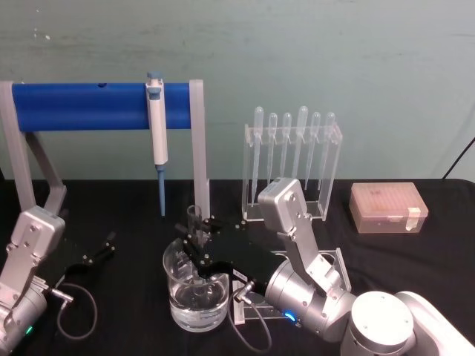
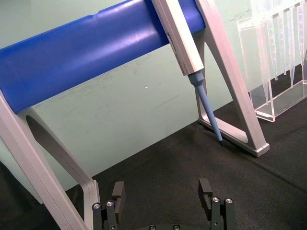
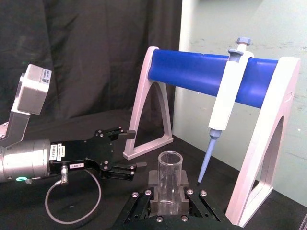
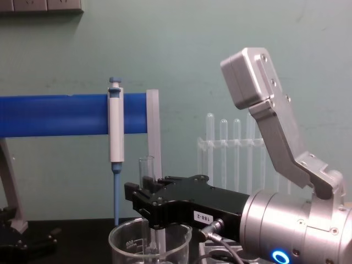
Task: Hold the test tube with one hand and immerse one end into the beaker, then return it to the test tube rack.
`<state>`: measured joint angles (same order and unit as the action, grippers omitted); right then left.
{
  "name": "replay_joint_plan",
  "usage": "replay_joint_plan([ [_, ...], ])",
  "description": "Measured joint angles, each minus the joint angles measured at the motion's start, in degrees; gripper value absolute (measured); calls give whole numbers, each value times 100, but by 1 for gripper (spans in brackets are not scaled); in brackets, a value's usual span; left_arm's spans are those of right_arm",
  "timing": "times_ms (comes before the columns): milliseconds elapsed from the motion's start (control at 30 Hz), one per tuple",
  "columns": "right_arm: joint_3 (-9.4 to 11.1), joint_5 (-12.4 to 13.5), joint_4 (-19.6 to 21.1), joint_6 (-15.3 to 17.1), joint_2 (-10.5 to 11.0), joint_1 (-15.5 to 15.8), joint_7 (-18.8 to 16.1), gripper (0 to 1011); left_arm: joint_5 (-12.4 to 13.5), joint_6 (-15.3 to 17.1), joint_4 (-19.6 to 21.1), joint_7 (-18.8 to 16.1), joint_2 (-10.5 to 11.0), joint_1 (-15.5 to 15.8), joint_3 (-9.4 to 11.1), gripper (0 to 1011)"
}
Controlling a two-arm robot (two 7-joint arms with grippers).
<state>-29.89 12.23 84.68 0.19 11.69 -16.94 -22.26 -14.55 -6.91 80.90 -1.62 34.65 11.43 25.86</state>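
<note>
Two end effectors are noted over a black surface [image 1: 415, 259]. Nearest, at 6 o'clock in the head view, stands the beaker [image 1: 178, 297], with clear liquid in its lower part. The right end effector [image 1: 196, 243] reaches in from 4 o'clock and sits just above the beaker's rim, its jaws clamped on the test tube [image 1: 194, 216]. That tube is upright, its open rim uppermost above the jaws and its lower part inside the beaker. Whether the tip meets the liquid cannot be determined. The chest view agrees, showing the tube vertical and passing down behind the beaker wall. At 8 o'clock the left end effector [image 1: 100, 250] lies low near the surface, jaws apart and holding nothing, well apart from the beaker. Farther back, from 9 to 12 o'clock, a grey stand [image 1: 199, 148] with a blue crossbar [image 1: 74, 107] carries a white-and-blue pipettor [image 1: 156, 126], which hangs tip down. At 1 o'clock a clear acrylic rack [image 1: 249, 178] holds six plastic pipettes [image 1: 302, 141]. At 3 o'clock an orange lidded box [image 1: 386, 208] rests on the surface.
</note>
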Motion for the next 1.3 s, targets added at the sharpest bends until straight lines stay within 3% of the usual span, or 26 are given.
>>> replay_joint_plan([
  [1300, 0, 0, 0, 0, 0, 0, 0, 230, 0, 0, 0, 0, 0, 0, 0, 1000],
])
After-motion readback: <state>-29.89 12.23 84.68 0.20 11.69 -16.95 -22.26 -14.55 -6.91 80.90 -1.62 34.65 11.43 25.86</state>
